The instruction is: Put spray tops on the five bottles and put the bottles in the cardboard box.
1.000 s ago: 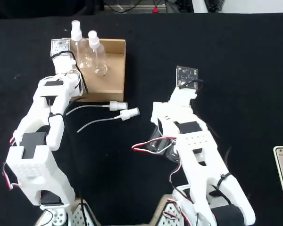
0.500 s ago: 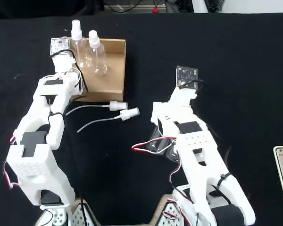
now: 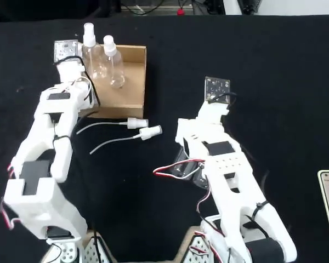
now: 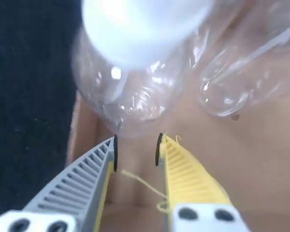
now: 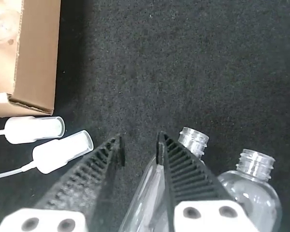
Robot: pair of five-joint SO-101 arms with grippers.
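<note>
Left wrist view: left gripper (image 4: 136, 145) narrowly open, empty, beside capped bottle (image 4: 135, 96) in cardboard box (image 4: 261, 159); right gripper (image 5: 139, 140) also narrowly open.

looks like a robotics lab bench: black cloth table (image 3: 274, 66), cables (image 3: 148, 8) behind
</note>
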